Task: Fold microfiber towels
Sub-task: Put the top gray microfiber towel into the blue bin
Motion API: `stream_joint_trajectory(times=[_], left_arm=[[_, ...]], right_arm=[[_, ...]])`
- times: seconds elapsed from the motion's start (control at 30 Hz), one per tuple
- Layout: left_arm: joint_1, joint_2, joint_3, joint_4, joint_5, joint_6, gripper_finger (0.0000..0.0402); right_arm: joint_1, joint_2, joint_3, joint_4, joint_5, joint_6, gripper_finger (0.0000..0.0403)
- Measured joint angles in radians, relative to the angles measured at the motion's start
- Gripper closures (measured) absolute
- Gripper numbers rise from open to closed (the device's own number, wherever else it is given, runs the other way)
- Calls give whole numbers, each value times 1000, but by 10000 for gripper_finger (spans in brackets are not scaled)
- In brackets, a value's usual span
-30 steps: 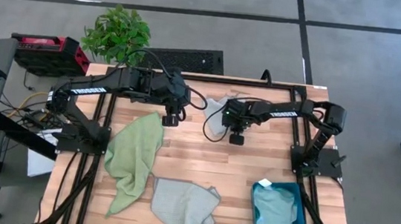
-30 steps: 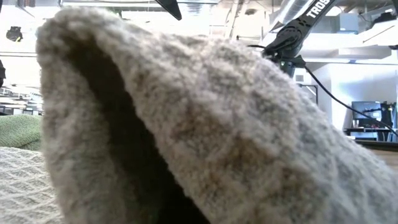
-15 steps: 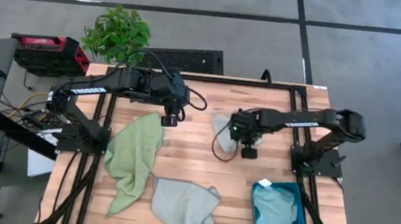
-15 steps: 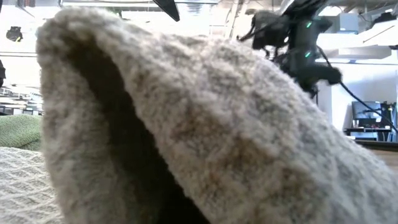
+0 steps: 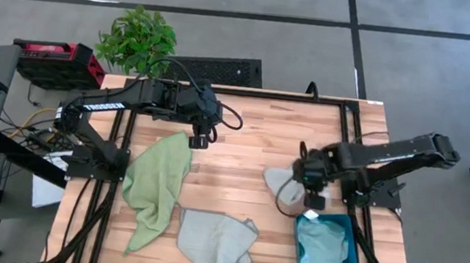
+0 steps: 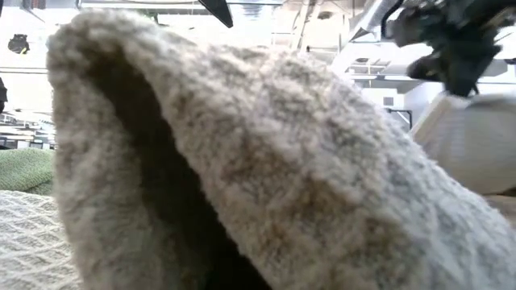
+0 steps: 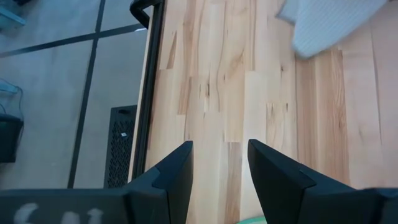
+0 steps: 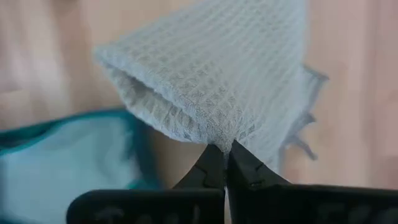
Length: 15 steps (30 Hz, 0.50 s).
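Microfiber towels lie across the wooden table [image 5: 232, 162]: a light green towel [image 5: 156, 186] stretched lengthwise at lower left of the high view, a pale grey towel [image 5: 216, 242] crumpled at the bottom centre edge, a light blue towel [image 5: 322, 250] inside the teal bin [image 5: 300, 243] at lower right. The left gripper [image 5: 200, 138], jaws spread and empty, hovers well above the green towel's upper end. Right of centre, the right gripper [image 5: 314, 200] is clenched on a second pale grey towel [image 5: 282, 184], just above the bin's upper edge. Only the right wrist view shows its waffle weave [image 8: 211, 74] pinched at a fold. The low view is mostly blocked by grey pile close to the lens. Bare wood lies open between the arms at centre.
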Motion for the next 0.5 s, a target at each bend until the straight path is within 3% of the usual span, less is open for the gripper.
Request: stream_joint_trajectory(times=[0.23, 0.5], left_arm=[[0, 0, 0, 0, 7, 0, 255], [0, 0, 0, 0, 83, 19, 255]], right_arm=[[208, -77, 2, -19, -107, 338, 389], [461, -87, 2, -8, -104, 701, 386]])
